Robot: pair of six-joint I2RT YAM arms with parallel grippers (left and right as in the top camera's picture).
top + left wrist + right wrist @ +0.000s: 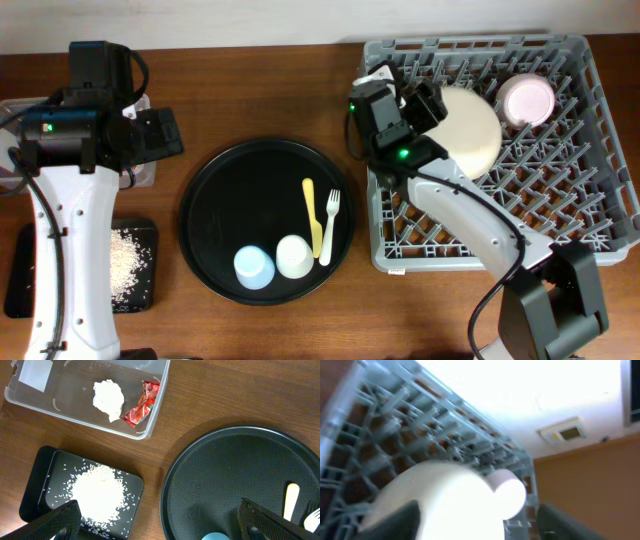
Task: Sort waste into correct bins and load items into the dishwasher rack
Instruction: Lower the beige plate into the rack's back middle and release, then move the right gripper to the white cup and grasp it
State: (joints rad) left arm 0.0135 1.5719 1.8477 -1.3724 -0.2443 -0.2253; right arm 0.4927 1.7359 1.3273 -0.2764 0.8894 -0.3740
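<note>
The grey dishwasher rack [600, 200] holds the cream plate [475, 130], leaning among the pegs, and the pinkish bowl [527, 98]. My right gripper [428, 103] is open at the plate's left edge. In the right wrist view the plate [440, 500] fills the space ahead of the jaws [480, 525], with the bowl [511, 492] behind it. The yellow knife [312, 212], white fork [330, 225], white cup [295, 256] and light blue cup [254, 267] lie on the round black tray [215, 215]. My left gripper [160, 527] is open and empty. The clear tub [65, 397] holds the tissue ball [108, 399] and red wrapper [142, 403]. The black rectangular tray [50, 467] holds rice grains [95, 492].
My left arm [70, 130] covers most of the clear tub in the overhead view. The rice tray [140, 235] sits at the front left, close to the round tray. Bare wooden table [250, 90] lies behind the round tray.
</note>
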